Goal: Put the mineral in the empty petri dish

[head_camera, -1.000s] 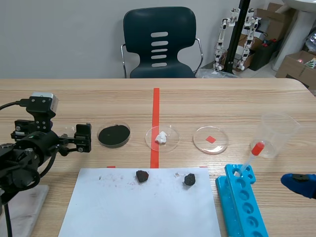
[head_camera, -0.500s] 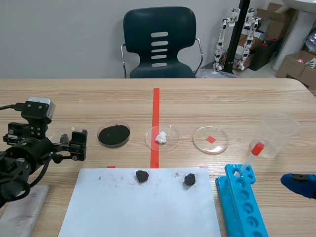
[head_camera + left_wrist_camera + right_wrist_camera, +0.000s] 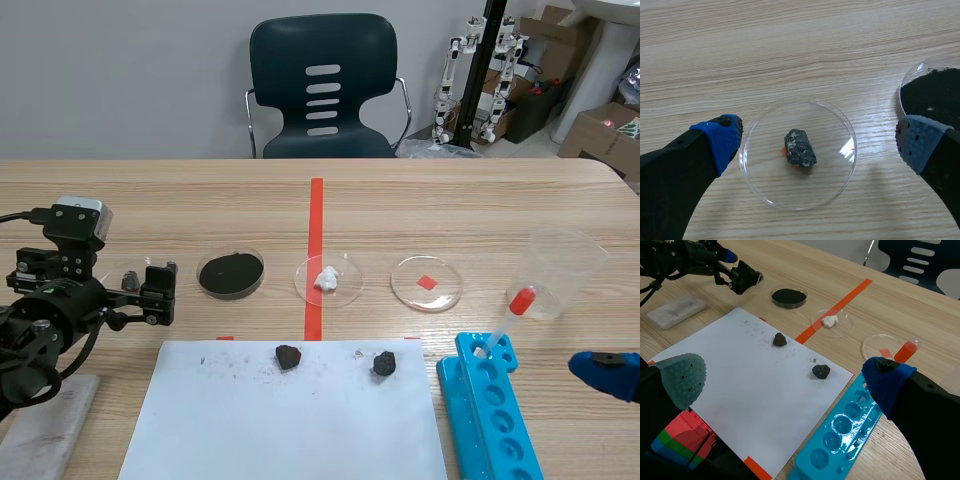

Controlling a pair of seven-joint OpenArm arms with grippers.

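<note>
The mineral [image 3: 800, 148] lies in the middle of a clear petri dish [image 3: 832, 175] at the left of the worktop [image 3: 790, 40], directly below the left hand [image 3: 818, 137], whose fingers stand spread wide on either side of the dish, gripping nothing. The dark oblong lump lies flat, its long axis running near to far, the far end leaning slightly left.

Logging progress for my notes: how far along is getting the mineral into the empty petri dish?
Done, it seems: a dark mineral lies inside the clear petri dish. In hand: nothing; the left end effector is open, fingers either side of that dish, and the right end effector is open too. Left: probably only drawing the left end effector back. Two other minerals lie on the white paper.
</note>
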